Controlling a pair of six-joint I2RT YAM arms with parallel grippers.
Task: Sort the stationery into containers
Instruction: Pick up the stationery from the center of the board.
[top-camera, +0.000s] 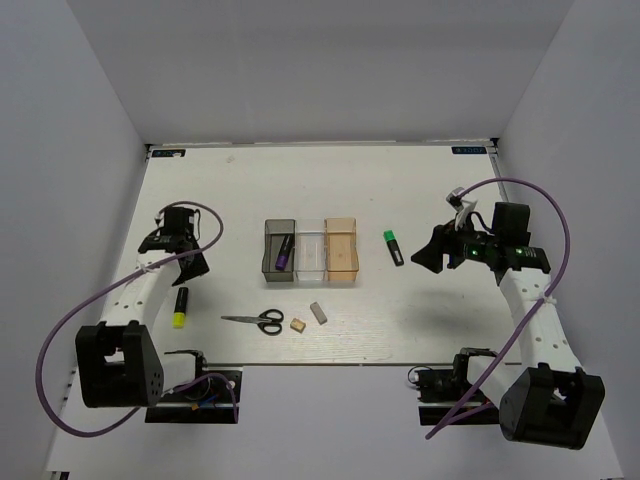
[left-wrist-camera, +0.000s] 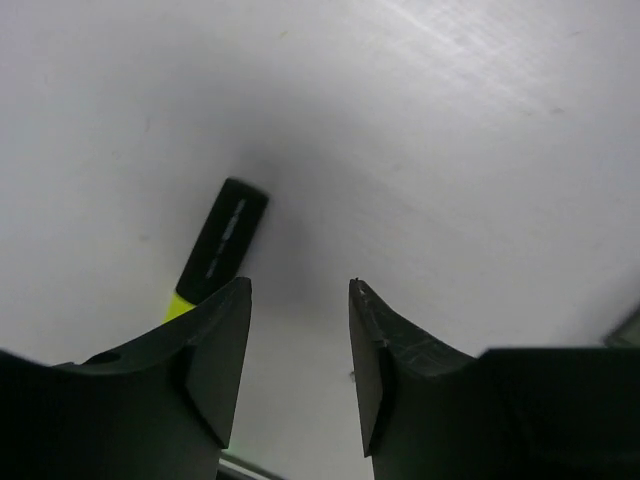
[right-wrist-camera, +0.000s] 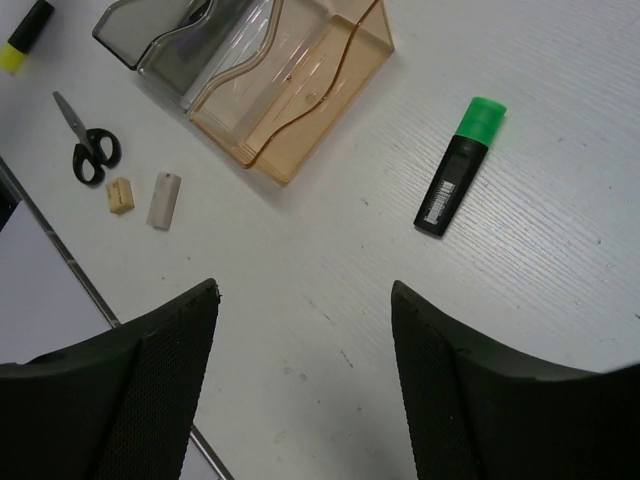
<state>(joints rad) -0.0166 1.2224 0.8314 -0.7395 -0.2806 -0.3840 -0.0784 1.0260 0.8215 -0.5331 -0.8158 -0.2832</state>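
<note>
Green highlighter (right-wrist-camera: 460, 167) — cap seemingly toward the far edge.

One highlighter (top-camera: 284, 252) in leftmost bin (top-camera: 268, 250)

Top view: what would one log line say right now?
purple highlighter in smoky grey plastic bin | left hand open | right hand open

You have three translucent bins side by side in a row: smoky grey bin (top-camera: 268, 250), clear bin (top-camera: 311, 256), amber bin (top-camera: 342, 256). The purple highlighter (top-camera: 284, 252) lies slanted inside the grey one. The green highlighter (top-camera: 394, 247) lies just right of the amber bin, and the yellow highlighter (top-camera: 180, 307) lies well off to the left. In front of the bins, the black-handled scissors (top-camera: 258, 320), tan block (top-camera: 298, 324) and grey eraser (top-camera: 318, 312) lie flat.
</note>
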